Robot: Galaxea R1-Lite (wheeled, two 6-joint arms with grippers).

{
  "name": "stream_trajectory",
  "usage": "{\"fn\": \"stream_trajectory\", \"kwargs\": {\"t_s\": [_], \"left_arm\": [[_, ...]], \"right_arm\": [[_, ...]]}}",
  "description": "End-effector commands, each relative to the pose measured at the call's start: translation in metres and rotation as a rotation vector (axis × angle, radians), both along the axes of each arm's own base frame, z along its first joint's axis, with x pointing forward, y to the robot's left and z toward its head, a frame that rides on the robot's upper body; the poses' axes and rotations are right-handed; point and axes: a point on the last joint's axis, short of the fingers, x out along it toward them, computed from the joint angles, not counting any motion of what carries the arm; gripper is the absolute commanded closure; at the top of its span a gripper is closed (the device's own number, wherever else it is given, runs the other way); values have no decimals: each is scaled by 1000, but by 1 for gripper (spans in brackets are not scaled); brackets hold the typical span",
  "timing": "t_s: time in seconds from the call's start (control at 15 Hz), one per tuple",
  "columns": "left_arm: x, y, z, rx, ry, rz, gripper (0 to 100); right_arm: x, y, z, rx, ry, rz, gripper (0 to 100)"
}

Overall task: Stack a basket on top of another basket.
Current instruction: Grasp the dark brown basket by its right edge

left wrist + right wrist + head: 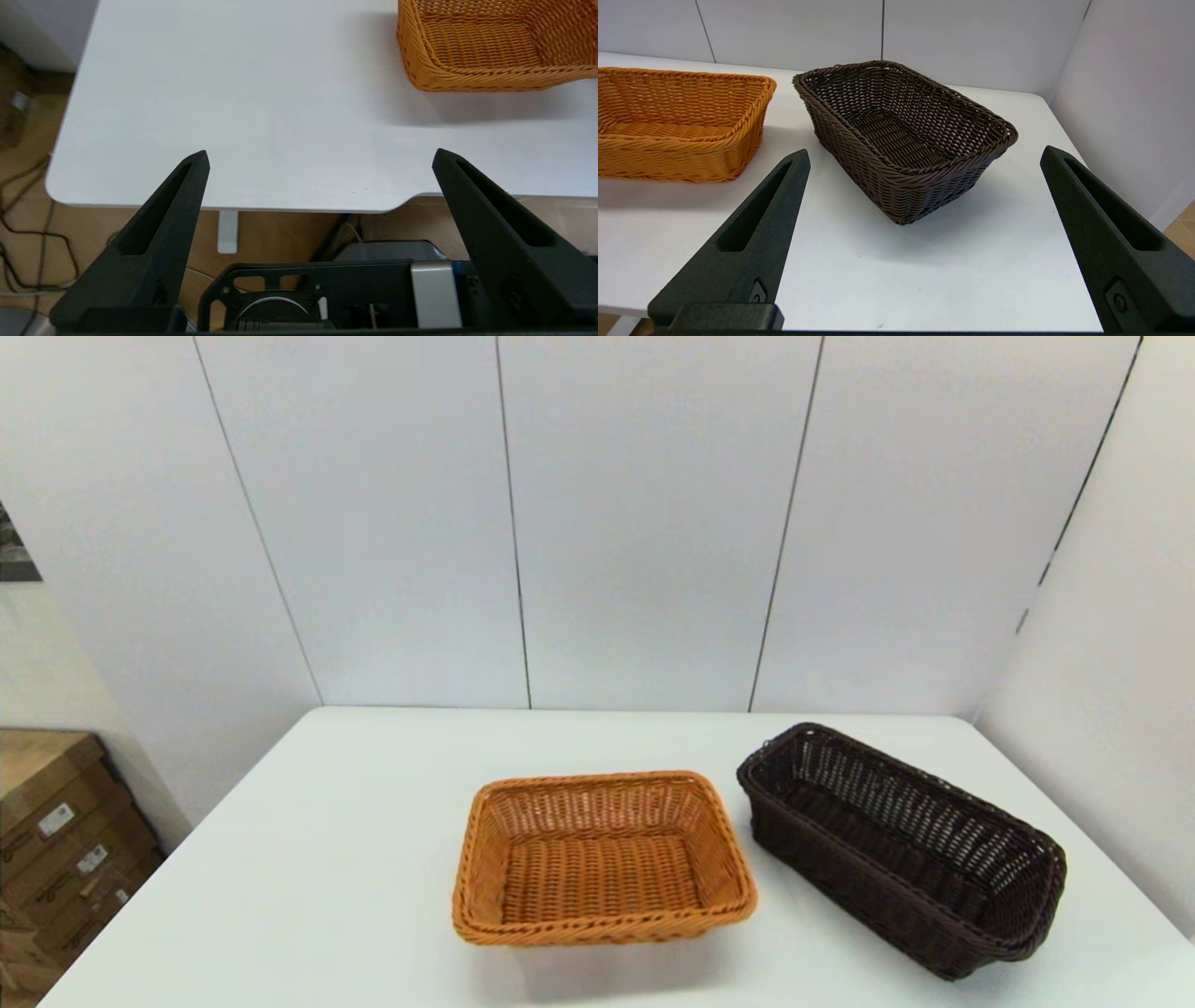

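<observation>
White table (327, 859), matte top, rounded corners, set into a corner of white panel walls. Back wall (644, 523) is 4 flat panels split by 3 thin dark seams; side wall (1102, 709) on the right angles in and has 1 more seam. Stacked cardboard boxes (65, 840) with small labels sit on the floor left of the table. Left wrist view: floor (275, 233) is tan wood-look, black cables (28, 233) trail across it past the table's edge, and a white table leg (227, 231) shows under the near edge. Light is soft and even, with faint shadows on the tabletop
</observation>
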Motion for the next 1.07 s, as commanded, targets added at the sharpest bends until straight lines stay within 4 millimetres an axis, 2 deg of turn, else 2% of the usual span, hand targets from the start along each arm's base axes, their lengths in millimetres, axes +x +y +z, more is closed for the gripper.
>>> {"fn": "stream_trajectory", "kwargs": {"t_s": [0.07, 0.4, 0.73, 1.0, 1.07], "left_arm": [[-19, -2, -8, 13, -93, 3, 0], [-30, -5, -15, 30, -160, 20, 0], [-30, -5, -4, 95, -268, -11, 0], [-39, -3, -14, 87, -293, -73, 0], [-42, -3, -22, 90, -307, -77, 0]], "right_arm": [[0, 0, 0, 0, 1, 1, 0], [0, 0, 0, 0, 1, 1, 0], [0, 0, 0, 0, 1, 1, 0], [0, 0, 0, 0, 3, 1, 0], [0, 0, 0, 0, 1, 1, 0]]}}
